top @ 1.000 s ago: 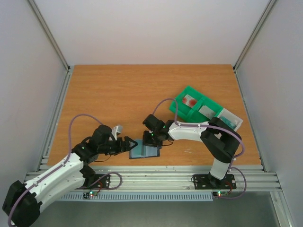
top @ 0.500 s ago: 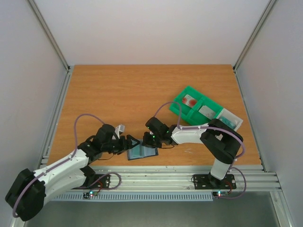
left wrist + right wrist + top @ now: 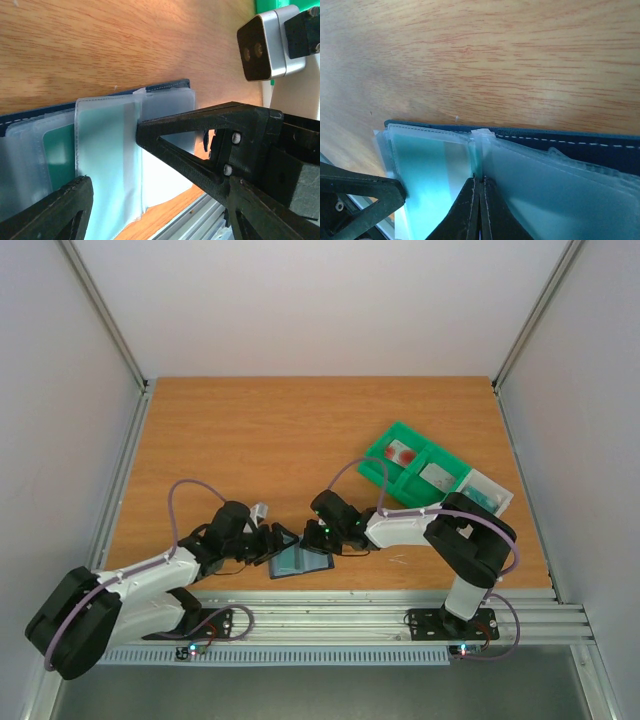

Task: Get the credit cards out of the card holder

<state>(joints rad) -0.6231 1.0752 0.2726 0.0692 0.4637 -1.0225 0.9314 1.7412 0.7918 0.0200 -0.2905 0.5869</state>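
Right hand [image 3: 479,179] has just clamped fully shut, tips on the seam between two clear sleeves of the card holder [image 3: 580,144]; can't tell if any plastic is actually pinched. Left hand [image 3: 116,159] has moved in, fingers wide but narrowing, straddling the sleeve with a teal card [image 3: 102,150]. Holder lies open near the front edge of the surface [image 3: 300,430], between both hands. Some credit cards [image 3: 402,452] already sit in the green tray [image 3: 372,462]. Likely right pins, left extracts.

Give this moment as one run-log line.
card holder: lying open; left fingers: open, over clear sleeves; right fingers: shut at a sleeve edge; green tray: holds some credit cards
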